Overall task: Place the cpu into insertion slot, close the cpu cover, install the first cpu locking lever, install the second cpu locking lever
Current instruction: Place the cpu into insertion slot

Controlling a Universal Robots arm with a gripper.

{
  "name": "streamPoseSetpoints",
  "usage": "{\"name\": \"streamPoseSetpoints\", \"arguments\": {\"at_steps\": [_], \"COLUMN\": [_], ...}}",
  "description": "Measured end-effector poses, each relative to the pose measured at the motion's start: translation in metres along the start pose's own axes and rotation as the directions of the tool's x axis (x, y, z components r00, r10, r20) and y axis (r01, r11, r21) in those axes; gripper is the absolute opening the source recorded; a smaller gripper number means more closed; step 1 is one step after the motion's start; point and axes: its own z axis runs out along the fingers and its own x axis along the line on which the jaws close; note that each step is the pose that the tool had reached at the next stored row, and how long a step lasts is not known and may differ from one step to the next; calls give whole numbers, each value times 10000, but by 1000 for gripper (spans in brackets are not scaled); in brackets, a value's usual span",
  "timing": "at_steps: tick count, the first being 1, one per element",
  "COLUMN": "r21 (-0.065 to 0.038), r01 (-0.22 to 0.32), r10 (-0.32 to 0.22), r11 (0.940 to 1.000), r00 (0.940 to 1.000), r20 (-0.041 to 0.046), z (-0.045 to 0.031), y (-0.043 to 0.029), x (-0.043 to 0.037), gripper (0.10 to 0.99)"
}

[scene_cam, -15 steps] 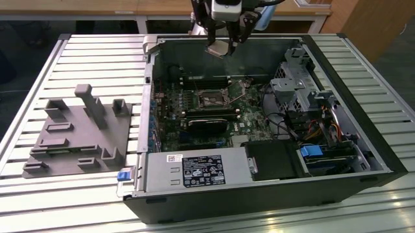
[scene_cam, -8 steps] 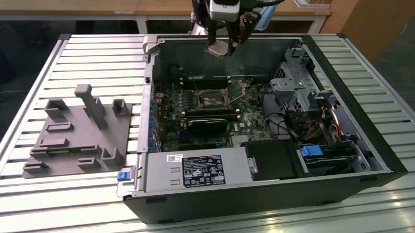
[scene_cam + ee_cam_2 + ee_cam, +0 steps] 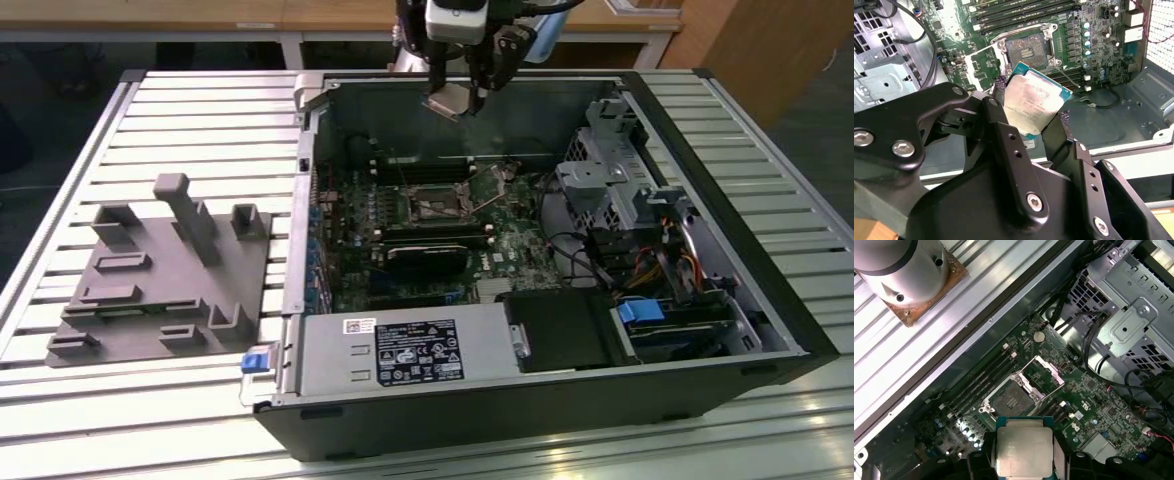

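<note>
Step one, placing the chip. The claw (image 3: 1031,106) is closed edge-on around the cpu (image 3: 1036,97), one finger on each of two opposite sides, metal lid facing the second wrist view. In the exterior view the cpu (image 3: 450,103) hangs in front of the back wall of the open computer case (image 3: 747,300), tilted and not level, well clear of the motherboard (image 3: 514,262).

The insertion slot (image 3: 1011,399) is bare, dark centre exposed, nothing seated in it. The cpu cover (image 3: 1048,373) is swung open beside the slot, with green board showing through its window. Lever positions: cannot tell.

Judgement: seating calls for the chip brought level, squared to the slot's rim and centred over it. The corner key is too small to read here.

Edges and room:
- The slot (image 3: 438,208) sits mid-board, open from above.
- Memory slots (image 3: 981,382) run just beside one side of it, and the raised cover stands on another.
- A black block (image 3: 427,250) lies near the slot on the side away from the claw.
- The drive cage (image 3: 607,170) and cables (image 3: 654,270) are on the exterior view's right, well apart from the slot.
- The case walls ring the board, so entry is from above.
- The grey fixture (image 3: 160,270) on the tabletop (image 3: 80,420) is outside the case, out of the way.
</note>
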Motion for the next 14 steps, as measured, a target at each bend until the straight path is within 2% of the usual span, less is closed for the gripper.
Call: {"name": "streamPoseSetpoints", "arguments": {"at_steps": [9,14], "r21": [-11,-26], "r01": [-614,-1235], "r10": [614,1235], "r11": [9981,9923], "r00": [9981,9923], "r20": [58,114], "z": [4,9], "y": [0,-1], "x": [0,1], "gripper": [541,541]}}
